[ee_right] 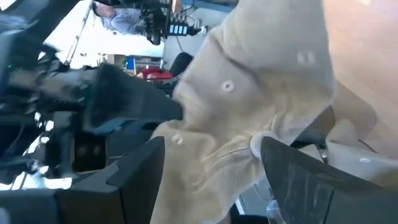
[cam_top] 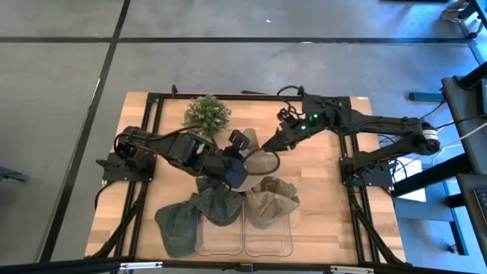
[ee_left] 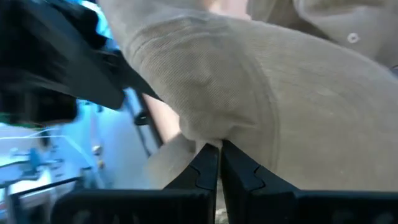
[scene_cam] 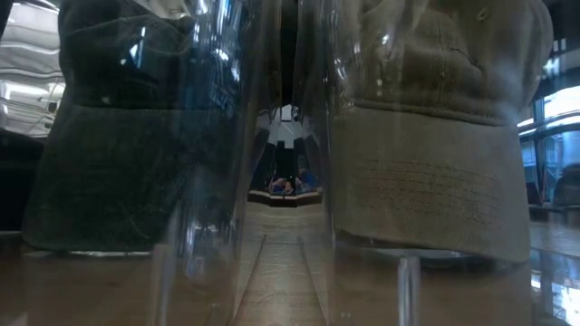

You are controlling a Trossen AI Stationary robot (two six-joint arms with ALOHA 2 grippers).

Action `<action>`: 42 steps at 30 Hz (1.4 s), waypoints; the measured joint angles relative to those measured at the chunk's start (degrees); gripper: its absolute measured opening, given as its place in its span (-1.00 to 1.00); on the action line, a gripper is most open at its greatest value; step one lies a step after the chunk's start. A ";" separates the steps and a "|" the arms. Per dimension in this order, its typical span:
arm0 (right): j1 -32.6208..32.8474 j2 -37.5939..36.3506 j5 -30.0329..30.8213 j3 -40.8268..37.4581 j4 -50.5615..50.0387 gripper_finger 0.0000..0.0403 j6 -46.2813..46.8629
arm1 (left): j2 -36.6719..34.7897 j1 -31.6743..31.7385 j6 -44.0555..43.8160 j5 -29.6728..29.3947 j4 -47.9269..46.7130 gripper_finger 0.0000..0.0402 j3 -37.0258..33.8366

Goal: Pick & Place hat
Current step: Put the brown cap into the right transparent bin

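The left gripper (ee_left: 219,163) is pinching the soft beige cloth hat (cam_top: 257,160) with clenched jaws, holding it near the centre of the wooden surface (cam_top: 319,198). At three o'clock of the hat, the right gripper (ee_right: 211,168) is straddling the same fabric, its jaws spread wide and released.

A small green bushy plant (cam_top: 207,114) stood at the wooden table's (cam_top: 327,198) far edge; grey floor (cam_top: 68,91) surrounded the table.
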 joint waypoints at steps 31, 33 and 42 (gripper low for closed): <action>-5.80 1.29 -18.89 -0.02 9.36 -0.21 -4.20 | -0.02 -4.57 -4.09 -11.22 -8.48 -0.98 -0.17; -5.50 0.77 -19.06 -0.02 5.64 -0.21 -5.94 | -0.06 -5.44 -4.07 -13.85 -9.29 -0.98 -0.17; -5.56 1.03 -10.81 -0.02 3.46 -0.21 -11.94 | -0.35 -8.33 0.34 -20.00 -8.98 -0.99 -0.20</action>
